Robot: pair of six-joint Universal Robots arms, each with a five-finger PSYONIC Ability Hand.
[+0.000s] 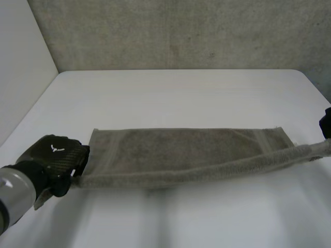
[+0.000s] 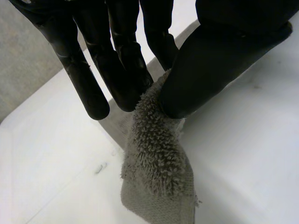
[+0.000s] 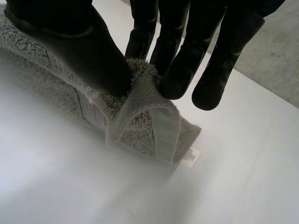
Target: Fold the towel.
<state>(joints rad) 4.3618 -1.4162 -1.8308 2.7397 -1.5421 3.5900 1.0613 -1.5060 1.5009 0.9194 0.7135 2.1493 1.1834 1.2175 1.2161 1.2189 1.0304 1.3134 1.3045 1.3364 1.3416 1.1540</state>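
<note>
Towel (image 1: pixel 181 150): grey terry, stretched long across the middle of the tabletop (image 1: pixel 181 93). The far part lies flat and the near long edge is raised off the surface.
Left hand (image 1: pixel 57 155): at the near left corner. Its wrist view shows the fingers (image 2: pixel 124 70) and thumb (image 2: pixel 210 70) pinching the pile between them, a firm grip.
Right hand (image 1: pixel 326 124): out at the near right corner, thumb (image 3: pixel 79 46) pressing cloth against the fingers (image 3: pixel 182 65). A white care tag (image 3: pixel 190 156) hangs just beneath the grip.
Why both corners: one hand on each end draws the near edge into a straight, taut line, which looks meant to stop the middle sagging.
Why lifted: my read is the edge is up so it can travel over the flat half to meet the far edge.
Stage: fold set up, not yet laid down.
Watch for: uneven travel would skew the edges, and a slipping pinch would drop a corner.
</note>
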